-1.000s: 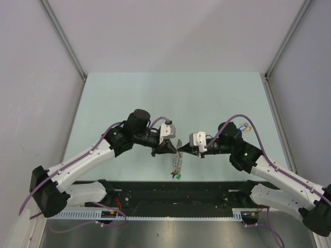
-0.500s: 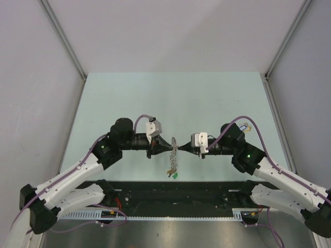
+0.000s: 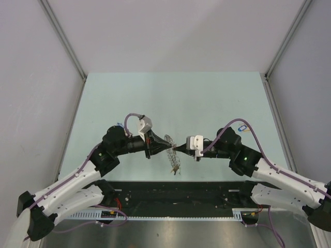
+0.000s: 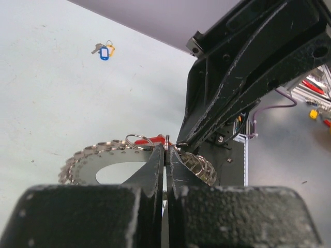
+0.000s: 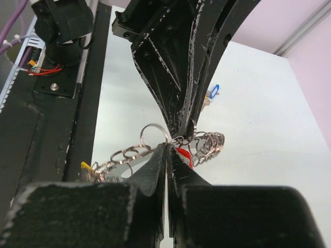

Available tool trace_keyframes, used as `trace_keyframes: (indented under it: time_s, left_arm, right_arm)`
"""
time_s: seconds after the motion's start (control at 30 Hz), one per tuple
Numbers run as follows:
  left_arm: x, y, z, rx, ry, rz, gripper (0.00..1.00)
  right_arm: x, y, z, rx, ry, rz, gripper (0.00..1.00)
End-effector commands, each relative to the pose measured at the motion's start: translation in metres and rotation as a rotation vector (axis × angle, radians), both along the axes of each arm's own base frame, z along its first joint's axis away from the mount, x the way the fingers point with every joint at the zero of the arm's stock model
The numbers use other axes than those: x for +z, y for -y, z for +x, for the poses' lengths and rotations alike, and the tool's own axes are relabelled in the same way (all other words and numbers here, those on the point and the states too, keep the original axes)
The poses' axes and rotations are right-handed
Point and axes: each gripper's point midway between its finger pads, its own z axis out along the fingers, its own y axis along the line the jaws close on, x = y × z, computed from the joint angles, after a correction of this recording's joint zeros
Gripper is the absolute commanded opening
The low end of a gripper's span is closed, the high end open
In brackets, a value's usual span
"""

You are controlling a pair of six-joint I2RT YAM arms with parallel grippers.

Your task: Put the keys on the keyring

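The keyring (image 3: pixel 172 153), a floppy silvery chain of linked rings, hangs above the table between my two gripper tips. My left gripper (image 3: pixel 166 148) comes in from the left and is shut on one thin ring of it (image 4: pixel 166 147). My right gripper (image 3: pixel 177 149) meets it tip to tip from the right and is shut on a small wire ring (image 5: pixel 168 145). A red key head (image 5: pixel 184 156) sits right behind those tips, also visible as the red head (image 4: pixel 155 140). More keys dangle at the chain's lower end (image 3: pixel 177 169). A blue-headed key (image 4: pixel 103 52) lies apart on the table.
The pale green table (image 3: pixel 170 98) is boxed in by grey walls on three sides. A black base rail (image 3: pixel 176 190) with cabling runs along the near edge, just below the hanging chain. In the top view the blue key (image 3: pixel 241 125) lies by the right arm's elbow.
The left arm has risen a little and swung its wrist round. The right gripper has barely moved. The keyring between them has shifted slightly left and up.
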Motion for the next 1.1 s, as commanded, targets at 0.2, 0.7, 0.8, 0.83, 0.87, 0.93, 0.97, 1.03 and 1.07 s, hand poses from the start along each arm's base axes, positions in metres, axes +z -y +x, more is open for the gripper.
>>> trace_keyframes:
  time_s: [0.2,0.7,0.8,0.83,0.87,0.93,0.97,1.03,1.07]
  left_arm:
    - [0.051,-0.027,0.028,0.259,0.086,-0.218,0.01]
    - [0.011,-0.032,0.069,0.439,0.073,-0.173,0.0]
    - [0.001,-0.034,0.087,0.516,0.072,-0.152,0.0]
    - [0.006,-0.034,0.093,0.537,0.076,-0.162,0.0]
    - [-0.004,-0.028,0.101,0.541,0.06,-0.134,0.01]
    - [0.005,-0.02,0.114,0.548,0.063,-0.147,0.0]
    - [0.005,-0.015,0.118,0.544,0.062,-0.145,0.01]
    - [0.005,-0.003,0.138,0.556,0.062,-0.142,0.0]
    - [0.004,0.002,0.147,0.567,0.06,-0.136,0.01]
  right_arm:
    - [-0.002,-0.007,0.012,-0.106,-0.027,0.079,0.0]
    - [-0.019,0.034,0.084,-0.649,-0.239,0.201,0.42]
    - [-0.025,0.053,0.093,-0.755,-0.291,0.202,0.62]
    - [-0.026,0.057,0.095,-0.771,-0.299,0.203,0.69]
    - [-0.032,0.061,0.095,-0.785,-0.31,0.185,0.74]
    - [-0.034,0.065,0.097,-0.812,-0.332,0.187,0.8]
    - [-0.036,0.067,0.097,-0.825,-0.336,0.182,0.84]
    - [-0.036,0.071,0.098,-0.849,-0.342,0.187,0.99]
    - [-0.035,0.075,0.099,-0.865,-0.338,0.193,1.0]
